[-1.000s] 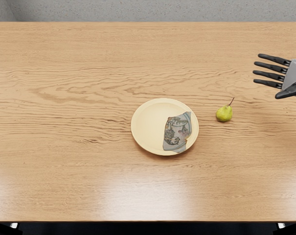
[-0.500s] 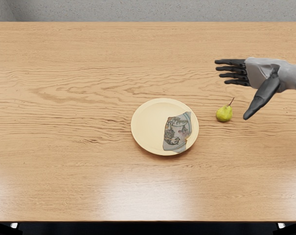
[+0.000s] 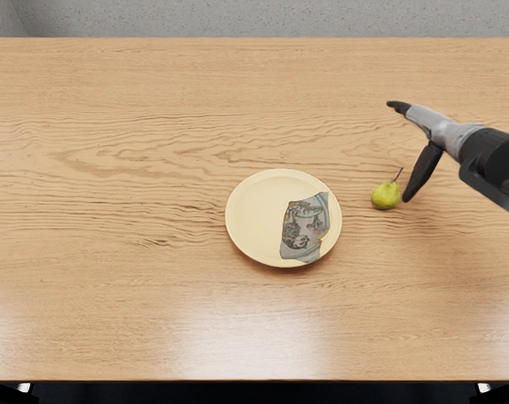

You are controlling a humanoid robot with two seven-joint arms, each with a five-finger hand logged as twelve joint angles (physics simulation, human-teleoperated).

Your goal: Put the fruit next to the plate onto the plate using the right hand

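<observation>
Pear (image 3: 386, 195) is located on the table (image 3: 111, 126), just right of the plate (image 3: 254, 210), not yet gripped. Right hand (image 3: 432, 128) is held open beside it, nothing grasped. Wrap should be placed low around the body, stem avoided, so rolling is prevented.

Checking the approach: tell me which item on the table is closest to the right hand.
The green pear, lying between the plate and the right hand, close by its thumb. The plate and the patterned cloth on it sit farther off.
</observation>
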